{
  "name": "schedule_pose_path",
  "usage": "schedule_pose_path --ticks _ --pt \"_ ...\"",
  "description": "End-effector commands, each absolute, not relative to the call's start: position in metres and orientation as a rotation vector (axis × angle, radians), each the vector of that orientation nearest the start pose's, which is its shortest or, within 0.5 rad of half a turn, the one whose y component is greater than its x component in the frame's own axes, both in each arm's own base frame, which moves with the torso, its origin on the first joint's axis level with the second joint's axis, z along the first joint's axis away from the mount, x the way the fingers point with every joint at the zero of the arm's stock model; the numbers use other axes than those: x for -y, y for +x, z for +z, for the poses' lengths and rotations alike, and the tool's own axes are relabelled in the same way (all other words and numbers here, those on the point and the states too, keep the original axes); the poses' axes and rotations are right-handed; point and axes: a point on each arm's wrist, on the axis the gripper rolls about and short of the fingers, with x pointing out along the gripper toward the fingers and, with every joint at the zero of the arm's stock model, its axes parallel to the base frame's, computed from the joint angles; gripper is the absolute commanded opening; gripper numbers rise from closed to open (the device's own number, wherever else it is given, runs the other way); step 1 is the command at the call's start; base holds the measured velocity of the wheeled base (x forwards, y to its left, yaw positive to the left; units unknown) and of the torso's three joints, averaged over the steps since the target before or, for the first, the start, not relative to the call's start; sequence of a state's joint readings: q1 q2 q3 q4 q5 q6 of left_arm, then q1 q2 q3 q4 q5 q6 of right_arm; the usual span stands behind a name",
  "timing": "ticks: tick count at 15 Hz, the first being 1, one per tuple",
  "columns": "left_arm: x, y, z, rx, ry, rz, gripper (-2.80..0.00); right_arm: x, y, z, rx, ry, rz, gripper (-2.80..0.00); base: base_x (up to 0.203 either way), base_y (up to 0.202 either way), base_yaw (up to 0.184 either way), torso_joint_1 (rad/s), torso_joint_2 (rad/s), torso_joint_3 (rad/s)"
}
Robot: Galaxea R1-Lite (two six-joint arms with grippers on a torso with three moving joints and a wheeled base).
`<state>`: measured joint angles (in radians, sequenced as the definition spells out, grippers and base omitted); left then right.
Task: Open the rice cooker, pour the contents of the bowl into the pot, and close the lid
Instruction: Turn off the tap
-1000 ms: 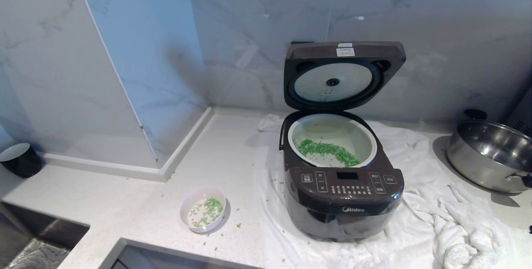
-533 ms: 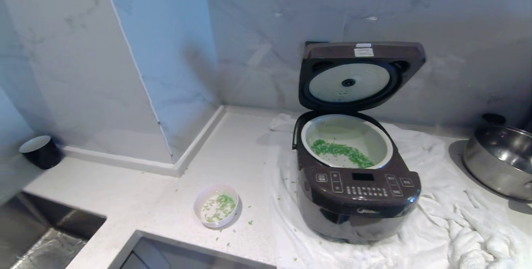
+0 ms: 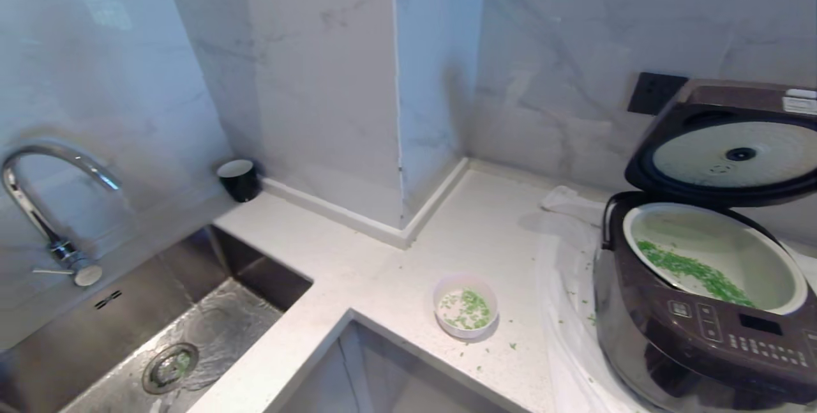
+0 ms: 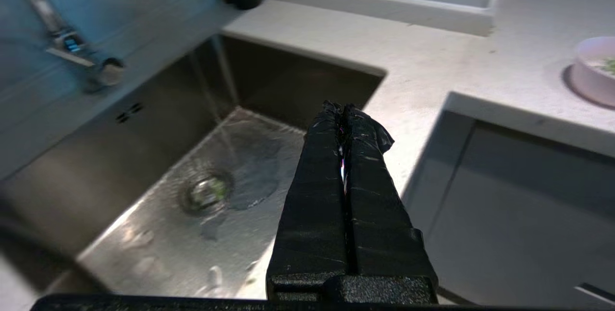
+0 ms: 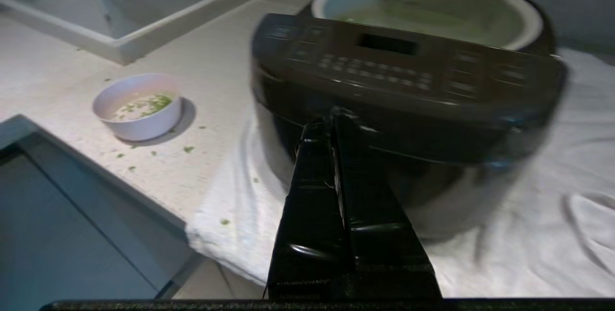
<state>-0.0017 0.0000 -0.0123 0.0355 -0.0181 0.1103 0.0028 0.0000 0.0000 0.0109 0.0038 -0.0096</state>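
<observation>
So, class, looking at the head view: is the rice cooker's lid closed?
No, the lid stands raised, showing its white disc, and the pot below lies uncovered with green bits inside.

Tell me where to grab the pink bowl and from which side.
Pinch the bowl at its thin rim, one finger inside and one outside, coming down from above. It sits upright and open on the counter; the side away from the rice cooker looks freest. Some green bits remain inside, so keep it level.
</observation>
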Motion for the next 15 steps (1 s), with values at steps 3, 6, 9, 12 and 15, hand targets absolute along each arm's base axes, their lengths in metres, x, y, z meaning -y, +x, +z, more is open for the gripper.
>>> schedule_pose_path --ticks 3,6,9,12,15 --pt "0.0003 -0.0237 0.0753 -0.023 0.115 -0.023 -2.8 0.0 -0.0227 0.0744 -0.012 -0.009 0.008 -2.8 0.0 -0.002 0.066 -0.001 0.0 0.0" --pt "0.0003 -0.0236 0.075 -0.024 0.109 -0.023 -2.8 0.0 -0.0227 0.0744 -0.012 -0.009 0.008 -2.8 0.0 0.0 0.0 0.0 0.0 0.0" --pt "0.0004 -0.0235 0.0749 -0.025 0.107 -0.022 -2.8 0.0 -0.0227 0.0744 -0.012 -0.009 0.008 -2.8 0.0 0.0 0.0 0.0 0.0 0.0" --pt "0.0004 -0.0237 0.0753 -0.023 0.103 -0.023 -2.8 0.0 -0.0227 0.0745 -0.012 -0.009 0.008 -2.8 0.0 0.0 0.0 0.0 0.0 0.0" --pt "0.0004 -0.0237 0.0753 -0.023 0.103 -0.023 -2.8 0.0 -0.0227 0.0746 -0.011 -0.006 0.008 -2.8 0.105 0.0 0.001 -0.004 0.0 0.003"
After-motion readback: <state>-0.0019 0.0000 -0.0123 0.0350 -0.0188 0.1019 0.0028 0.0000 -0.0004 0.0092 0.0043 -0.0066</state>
